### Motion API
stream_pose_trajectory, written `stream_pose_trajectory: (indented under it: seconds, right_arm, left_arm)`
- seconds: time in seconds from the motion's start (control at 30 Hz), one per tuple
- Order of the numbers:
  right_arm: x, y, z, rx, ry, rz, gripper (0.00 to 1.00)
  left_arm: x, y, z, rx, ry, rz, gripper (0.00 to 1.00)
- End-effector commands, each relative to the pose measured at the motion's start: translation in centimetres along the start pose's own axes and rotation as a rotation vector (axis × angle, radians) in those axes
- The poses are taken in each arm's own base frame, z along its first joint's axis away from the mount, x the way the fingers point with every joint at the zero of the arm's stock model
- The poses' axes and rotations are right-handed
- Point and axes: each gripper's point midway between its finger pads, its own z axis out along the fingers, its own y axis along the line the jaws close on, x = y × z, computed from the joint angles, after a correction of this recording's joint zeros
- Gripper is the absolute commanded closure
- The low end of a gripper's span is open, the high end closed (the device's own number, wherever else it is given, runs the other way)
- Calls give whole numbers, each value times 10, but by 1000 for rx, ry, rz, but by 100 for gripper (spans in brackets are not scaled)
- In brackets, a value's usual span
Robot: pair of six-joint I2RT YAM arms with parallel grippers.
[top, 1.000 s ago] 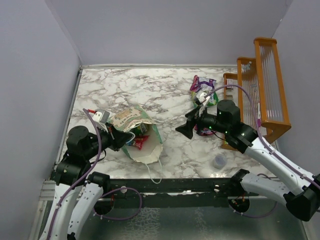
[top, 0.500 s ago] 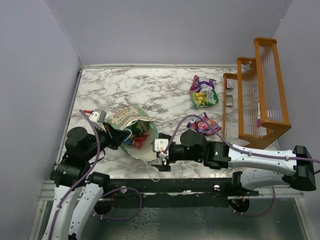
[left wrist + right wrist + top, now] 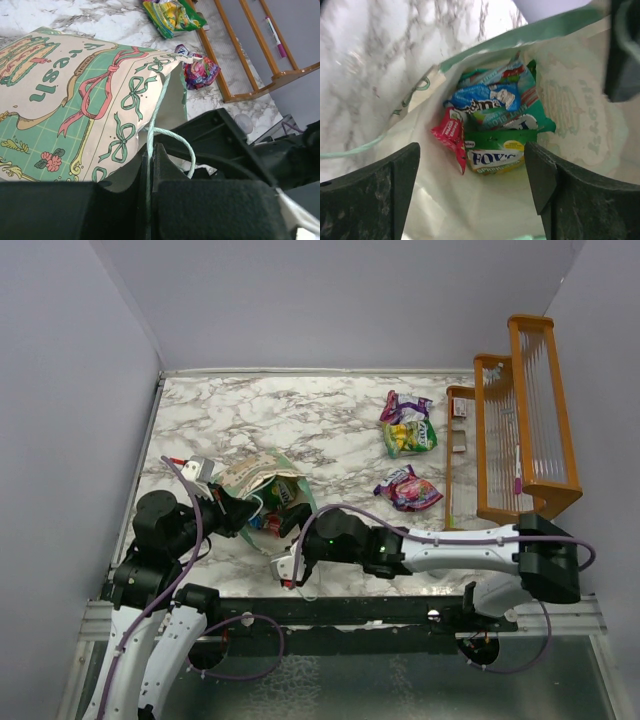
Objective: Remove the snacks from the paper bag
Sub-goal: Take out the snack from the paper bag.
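Left pincer (image 3: 150,170): clenched on the thin mint-green string handle (image 3: 159,131), which runs down between its closed fingers. The handle belongs to the mint-green paper gift bag with a cream ornate panel (image 3: 255,475), which lies on its side on the white-grey marble tabletop (image 3: 300,420) close to the left edge, towards the near-left corner. The bag's mouth faces the near edge and the right arm.

Right pincer (image 3: 470,160): released, jaws spread wide, positioned at the bag's mouth and pointing into its white interior. It grips nothing and touches no packet.

Inside the bag, piled against its far end: a blue crinkly packet (image 3: 485,97), a small red packet (image 3: 451,132) and a green packet with a yellow patch (image 3: 495,155), overlapping one another.

Outside the bag, towards the right edge of the tabletop: a green-and-yellow foil packet (image 3: 410,437) touching a purple packet (image 3: 400,405), and nearer the near edge, apart from these, a pink-red packet (image 3: 408,488).

An orange wooden slatted rack (image 3: 520,420) stands along the right edge.
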Motion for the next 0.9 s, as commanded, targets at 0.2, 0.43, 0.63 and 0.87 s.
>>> stream_pose_trajectory:
  seconds: [0.2,0.43,0.63,0.87]
  right_arm:
    - [43,-53,48,174,143,-128,10]
    - [56,-58,62,141,113,-71,9]
    - [66,-57,74,105,50,-32,10]
    - [85,-57,89,118,48,-12,14]
  left_arm:
    - [-2,1,0,0,-15,16,100]
    - [-2,3,1,-9,-10,10,100]
    - [-5,3,-3,-18,-36,16,100]
    - [-9,0,-8,-18,-66,27,100]
